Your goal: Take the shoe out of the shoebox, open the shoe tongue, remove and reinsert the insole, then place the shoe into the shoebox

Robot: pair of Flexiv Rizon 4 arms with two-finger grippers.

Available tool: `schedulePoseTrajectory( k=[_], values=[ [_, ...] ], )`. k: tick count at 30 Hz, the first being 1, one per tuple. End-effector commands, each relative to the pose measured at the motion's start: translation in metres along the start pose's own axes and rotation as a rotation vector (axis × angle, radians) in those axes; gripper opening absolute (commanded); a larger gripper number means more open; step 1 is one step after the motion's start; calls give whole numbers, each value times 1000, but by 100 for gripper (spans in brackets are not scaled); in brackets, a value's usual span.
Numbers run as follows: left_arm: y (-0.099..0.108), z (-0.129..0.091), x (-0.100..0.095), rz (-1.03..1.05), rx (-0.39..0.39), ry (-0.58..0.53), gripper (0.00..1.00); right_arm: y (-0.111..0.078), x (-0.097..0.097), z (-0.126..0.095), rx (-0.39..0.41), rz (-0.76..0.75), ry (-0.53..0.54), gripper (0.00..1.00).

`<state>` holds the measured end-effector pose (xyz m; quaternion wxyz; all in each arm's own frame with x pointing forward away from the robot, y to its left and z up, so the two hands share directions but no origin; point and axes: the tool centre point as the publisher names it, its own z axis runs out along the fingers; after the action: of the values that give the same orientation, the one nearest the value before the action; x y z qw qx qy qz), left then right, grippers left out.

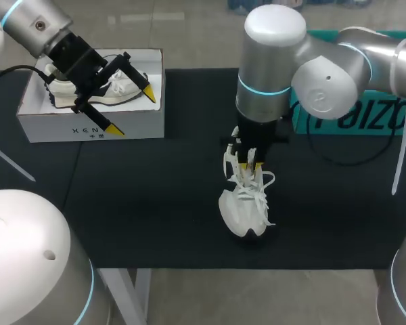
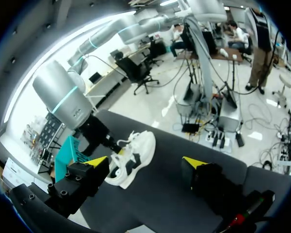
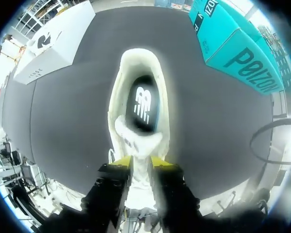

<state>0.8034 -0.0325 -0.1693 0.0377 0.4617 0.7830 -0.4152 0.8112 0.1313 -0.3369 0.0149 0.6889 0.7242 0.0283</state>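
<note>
Clamping the right gripper (image 3: 140, 164) on the shoe tongue (image 3: 137, 141), both yellow tips pressing it from either side, with the white shoe (image 1: 243, 206) resting on the black mat (image 1: 155, 203) near mid-table and showing its dark insole (image 3: 143, 107) inside. Holding the left gripper (image 1: 132, 112) spread wide, grasping nothing, above the shoebox (image 1: 88, 125) at the far left, well apart from that shoe and containing a second shoe (image 1: 122, 91).

Your left arm (image 1: 34, 24) comes in from the far left corner. Your left tool (image 1: 132, 111) hangs tilted in the air, its two fingers spread wide. Your right arm (image 1: 271, 68) points straight down at the middle of the surface (image 1: 155, 203). Your right tool (image 1: 247, 162) pinches the shoe (image 1: 242, 215), fingers close together.
</note>
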Motion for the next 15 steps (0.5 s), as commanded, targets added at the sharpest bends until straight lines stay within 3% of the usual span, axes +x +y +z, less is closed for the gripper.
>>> schedulePoseTrajectory(
  k=[1,13,14,15],
  values=[
    [0,0,1,0,-2,1,100,-8,-2,-30,-29,-4,-29,100],
    [0,0,1,0,-2,1,100,-3,0,-53,-48,-14,-29,100],
    [0,0,1,0,-2,1,100,0,0,-53,-43,-15,-29,82],
    [0,0,1,0,-2,1,100,4,0,-52,-34,-22,-29,44]
  ],
)
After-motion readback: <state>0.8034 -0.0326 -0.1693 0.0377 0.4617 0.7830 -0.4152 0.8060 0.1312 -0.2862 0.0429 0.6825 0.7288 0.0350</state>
